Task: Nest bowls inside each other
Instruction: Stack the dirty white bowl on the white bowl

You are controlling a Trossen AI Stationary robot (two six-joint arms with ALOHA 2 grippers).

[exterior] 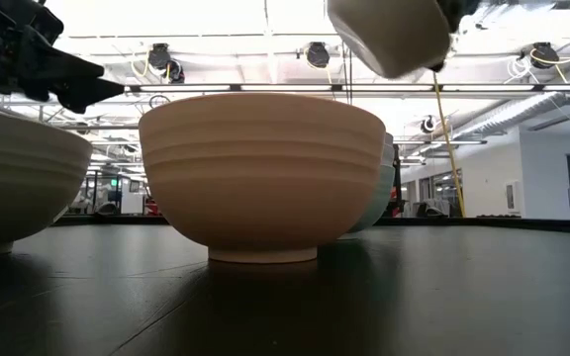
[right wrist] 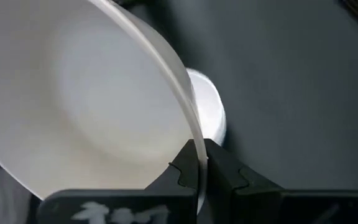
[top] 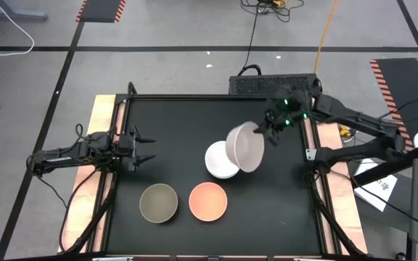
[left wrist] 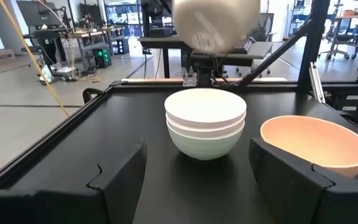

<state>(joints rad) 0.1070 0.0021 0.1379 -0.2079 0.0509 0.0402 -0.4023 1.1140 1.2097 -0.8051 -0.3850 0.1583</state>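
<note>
While the right gripper (top: 267,135) pinches a beige bowl's (top: 245,147) rim overhead, tilted just above the white stack (top: 219,161), the left wrist view reveals mint green beneath white (left wrist: 205,122). Its open left gripper (top: 145,147) waits well apart, olive-grey bowl (top: 158,202) and peach bowl (top: 208,201) nearby.

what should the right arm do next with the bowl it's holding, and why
Probably carry it a little toward the left arm's side, level it and lower it. The right gripper pinches the rim of a tilted beige bowl in the air, overlapping the far edge of the white-on-mint bowl stack, so it isn't yet centred above it.
</note>
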